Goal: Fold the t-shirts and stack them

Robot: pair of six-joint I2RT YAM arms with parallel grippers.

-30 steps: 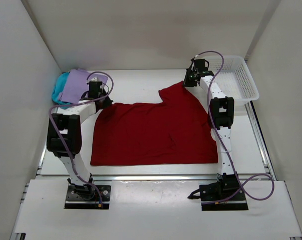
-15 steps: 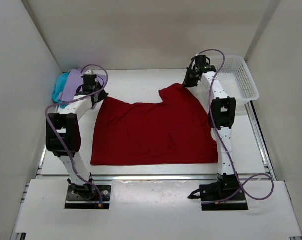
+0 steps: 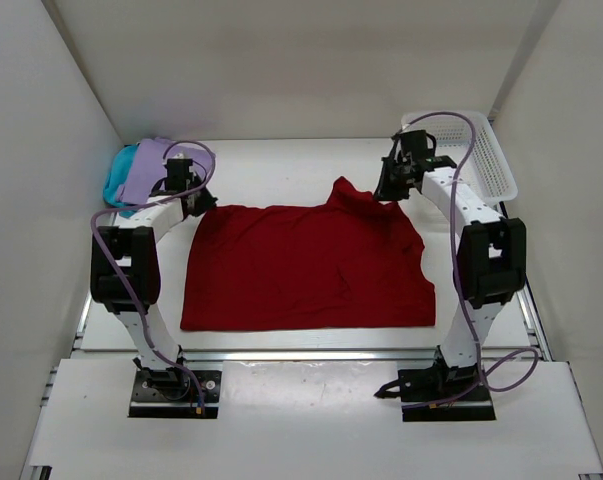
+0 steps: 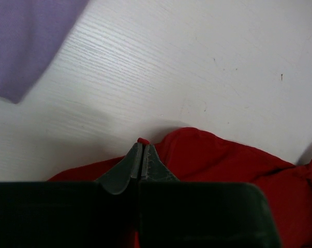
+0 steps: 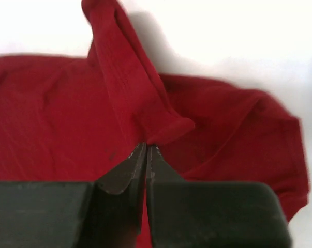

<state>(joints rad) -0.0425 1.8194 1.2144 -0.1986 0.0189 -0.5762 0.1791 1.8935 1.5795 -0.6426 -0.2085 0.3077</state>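
Both arms grip the far edge of the red t-shirt (image 3: 306, 265), spread on the table (image 3: 281, 165) with its long axis running left to right. The left gripper (image 4: 142, 155) is clenched on the far-left corner, the right gripper (image 5: 146, 151) on what appears to be a raised sleeve fold. The cloth lies toward the arm bases from both, so a fold would likely draw nearward; the lavender t-shirt (image 3: 153, 165) and teal t-shirt (image 3: 119, 185) sit piled just beyond the left gripper

Right hand (image 5: 146, 147) pinched tight on raised fold of red shirt (image 5: 52, 119); white table (image 5: 223, 31) behind.
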